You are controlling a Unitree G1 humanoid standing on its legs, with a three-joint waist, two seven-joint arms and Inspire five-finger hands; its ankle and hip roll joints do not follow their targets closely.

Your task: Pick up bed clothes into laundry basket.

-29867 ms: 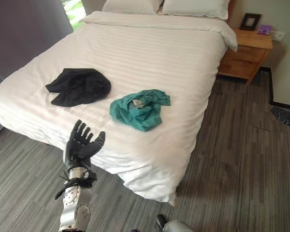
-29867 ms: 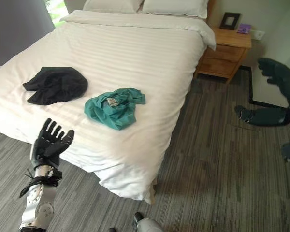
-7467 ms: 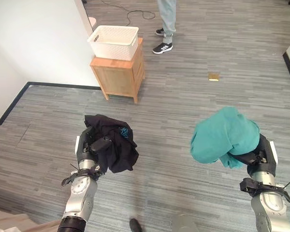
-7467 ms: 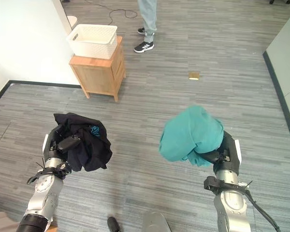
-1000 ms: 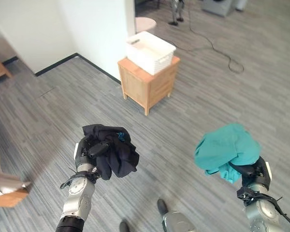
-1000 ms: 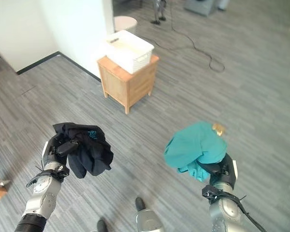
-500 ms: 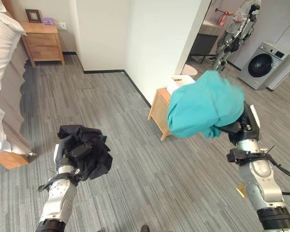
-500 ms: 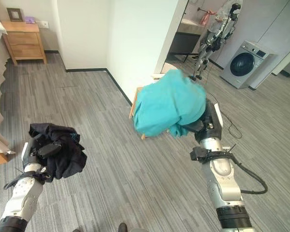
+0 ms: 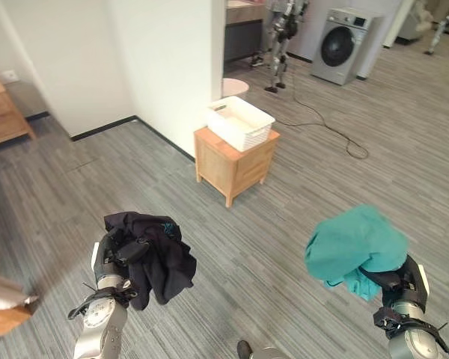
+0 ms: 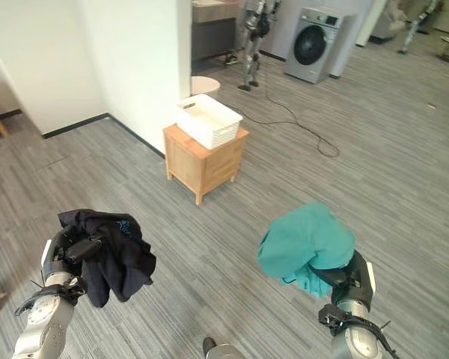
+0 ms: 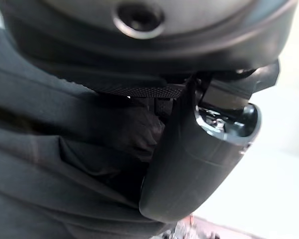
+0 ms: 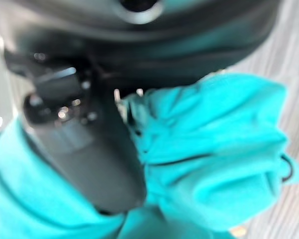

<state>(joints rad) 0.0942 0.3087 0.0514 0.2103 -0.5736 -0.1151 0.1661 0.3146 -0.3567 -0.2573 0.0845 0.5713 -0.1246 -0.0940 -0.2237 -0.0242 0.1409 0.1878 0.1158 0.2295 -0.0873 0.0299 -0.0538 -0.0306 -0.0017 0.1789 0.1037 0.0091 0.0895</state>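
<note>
A black garment (image 9: 156, 258) hangs bunched from my left hand (image 9: 114, 252), low on the left; the left wrist view shows the thumb (image 11: 199, 164) pressed into the dark cloth (image 11: 50, 164). My right hand (image 9: 393, 280) sits low on the right, shut on a teal garment (image 9: 353, 248) that bulges above it; its thumb (image 12: 89, 149) clamps the teal cloth (image 12: 209, 164) in the right wrist view. A white laundry basket (image 9: 240, 123) rests on a small wooden cabinet (image 9: 234, 162) ahead, well beyond both hands.
A white wall corner (image 9: 165, 67) stands just left of the cabinet. A washing machine (image 9: 342, 33) and another robot's legs (image 9: 280, 30) are at the back. A black cable (image 9: 325, 123) trails over the grey floor (image 9: 299, 209) right of the cabinet. A wooden nightstand (image 9: 0, 120) is at far left.
The camera has swung round, so the basket on its cabinet now lies straight ahead. My right hand has dropped from chest height to low on the right, teal garment still held.
</note>
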